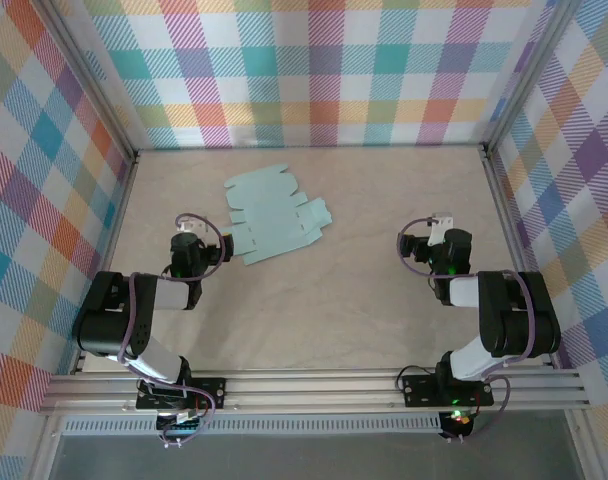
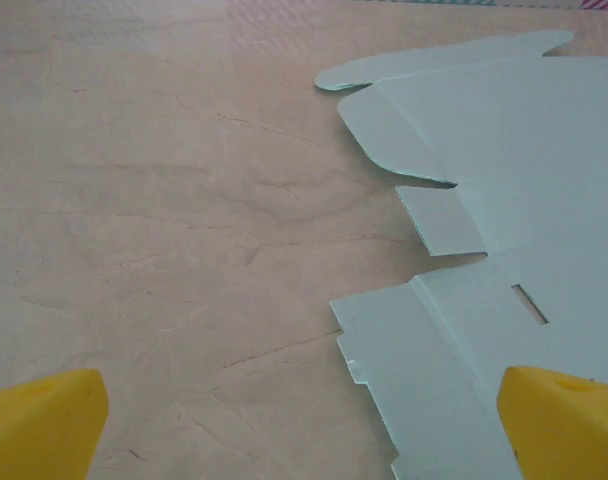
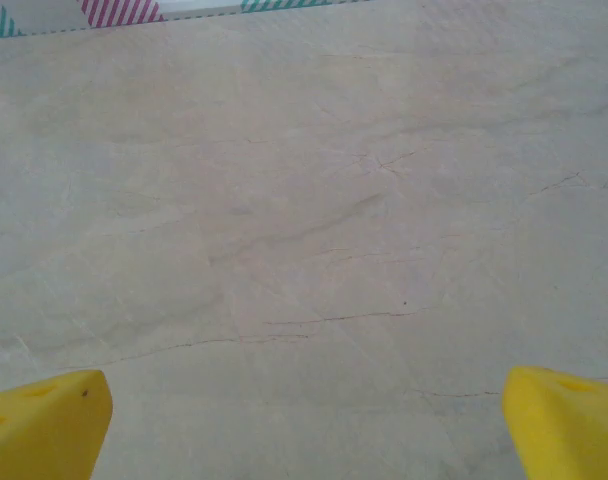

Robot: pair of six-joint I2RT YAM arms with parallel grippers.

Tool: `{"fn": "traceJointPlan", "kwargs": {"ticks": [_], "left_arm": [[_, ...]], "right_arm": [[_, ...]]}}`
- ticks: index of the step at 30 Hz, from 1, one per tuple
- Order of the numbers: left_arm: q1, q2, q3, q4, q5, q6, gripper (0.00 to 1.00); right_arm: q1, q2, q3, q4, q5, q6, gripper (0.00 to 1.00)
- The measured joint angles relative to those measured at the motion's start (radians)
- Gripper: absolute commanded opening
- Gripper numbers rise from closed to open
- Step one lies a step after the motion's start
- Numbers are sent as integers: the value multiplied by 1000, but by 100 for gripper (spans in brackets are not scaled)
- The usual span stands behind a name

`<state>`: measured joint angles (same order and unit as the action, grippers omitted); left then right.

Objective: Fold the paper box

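The paper box (image 1: 274,215) is a flat pale mint-green die-cut sheet with flaps and notched tabs, lying unfolded on the table left of centre. In the left wrist view the paper box (image 2: 504,240) covers the right half, its near corner reaching between my yellow fingertips (image 2: 44,415). My left gripper (image 1: 191,240) sits just left of the sheet's near edge, open, holding nothing. My right gripper (image 1: 436,238) is well to the right of the sheet, open over bare table, its yellow fingertips (image 3: 49,420) wide apart.
The table (image 1: 364,290) is a pale marbled surface enclosed by checked walls (image 1: 314,70) at the back and both sides. An aluminium rail (image 1: 314,385) runs along the near edge behind the arm bases.
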<state>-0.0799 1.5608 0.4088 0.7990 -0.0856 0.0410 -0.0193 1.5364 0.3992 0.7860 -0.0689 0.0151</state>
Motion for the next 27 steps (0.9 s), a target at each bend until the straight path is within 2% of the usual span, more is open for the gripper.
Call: {"fn": "traceJointPlan", "kwargs": {"ticks": [27], "left_arm": [[0,0,2,-23,10,1,100]], "right_arm": [[0,0,0,-1,0,0,100]]}}
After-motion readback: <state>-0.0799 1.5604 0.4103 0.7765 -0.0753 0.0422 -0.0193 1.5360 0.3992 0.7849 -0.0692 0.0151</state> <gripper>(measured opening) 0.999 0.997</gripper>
